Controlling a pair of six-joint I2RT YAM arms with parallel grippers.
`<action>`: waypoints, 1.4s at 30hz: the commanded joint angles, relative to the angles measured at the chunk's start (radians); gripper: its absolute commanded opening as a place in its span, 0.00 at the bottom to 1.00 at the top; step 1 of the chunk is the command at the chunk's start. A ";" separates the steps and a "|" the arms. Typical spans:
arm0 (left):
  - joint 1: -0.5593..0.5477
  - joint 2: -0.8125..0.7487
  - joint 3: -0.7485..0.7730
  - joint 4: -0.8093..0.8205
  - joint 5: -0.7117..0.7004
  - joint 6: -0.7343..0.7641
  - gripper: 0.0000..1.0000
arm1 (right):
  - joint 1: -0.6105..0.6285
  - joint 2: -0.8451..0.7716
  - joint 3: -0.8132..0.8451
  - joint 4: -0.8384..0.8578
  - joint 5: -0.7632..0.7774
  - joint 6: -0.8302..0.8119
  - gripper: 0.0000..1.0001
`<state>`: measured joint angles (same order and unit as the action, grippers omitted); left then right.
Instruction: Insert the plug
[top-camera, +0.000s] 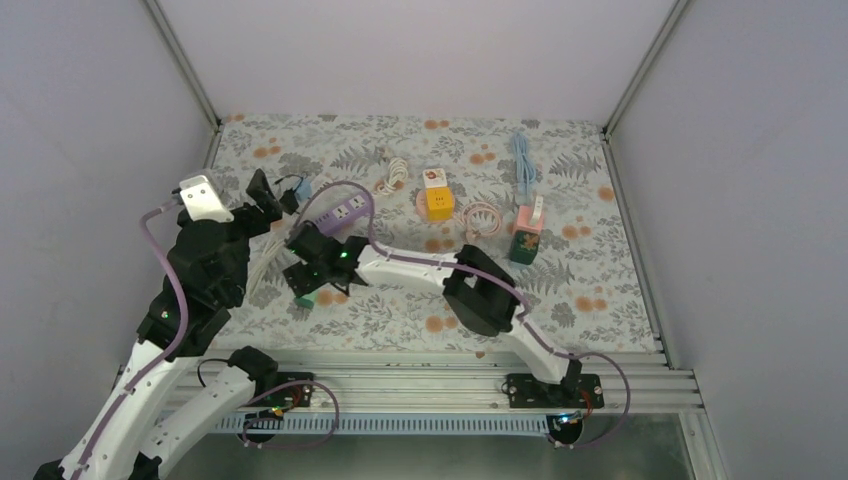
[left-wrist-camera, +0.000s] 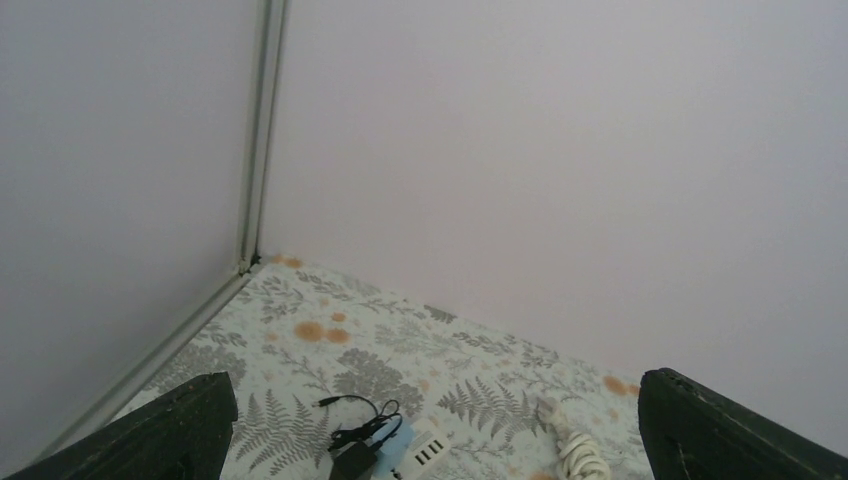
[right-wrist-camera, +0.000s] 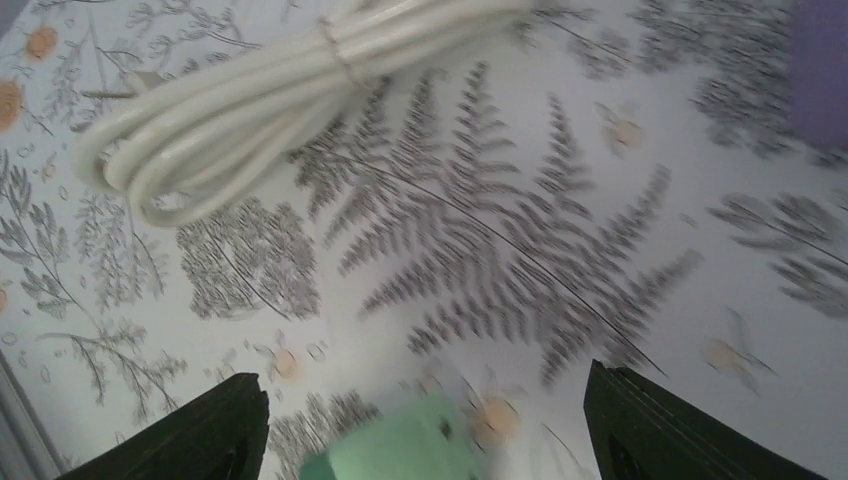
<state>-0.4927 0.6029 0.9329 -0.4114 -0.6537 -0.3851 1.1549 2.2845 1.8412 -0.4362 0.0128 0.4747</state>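
We're holding the left gripper (left-wrist-camera: 435, 390) spread wide and empty, aimed at the wall. We're hovering the right gripper (right-wrist-camera: 420, 385) wide open around the green plug (right-wrist-camera: 395, 455), seemingly not clamping it. The power strip (top-camera: 338, 212) is lying just beyond, so we're judging that grasping and inserting are both remaining.

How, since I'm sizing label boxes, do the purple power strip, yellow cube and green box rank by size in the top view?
1. Purple power strip, though partly hidden.
2. Green box and yellow cube: too alike to rank.
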 joint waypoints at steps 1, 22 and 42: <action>0.003 -0.001 0.014 -0.010 -0.040 0.022 1.00 | 0.040 0.149 0.207 -0.151 0.075 -0.039 0.80; 0.004 0.042 -0.029 0.018 0.004 0.051 1.00 | 0.052 0.024 0.038 -0.300 0.138 -0.067 0.85; 0.005 0.051 -0.013 0.041 0.046 0.111 1.00 | 0.050 -0.051 -0.077 -0.239 0.122 -0.080 0.21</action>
<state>-0.4927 0.6510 0.9104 -0.3847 -0.6468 -0.3187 1.2034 2.2810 1.7844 -0.7265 0.1101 0.4114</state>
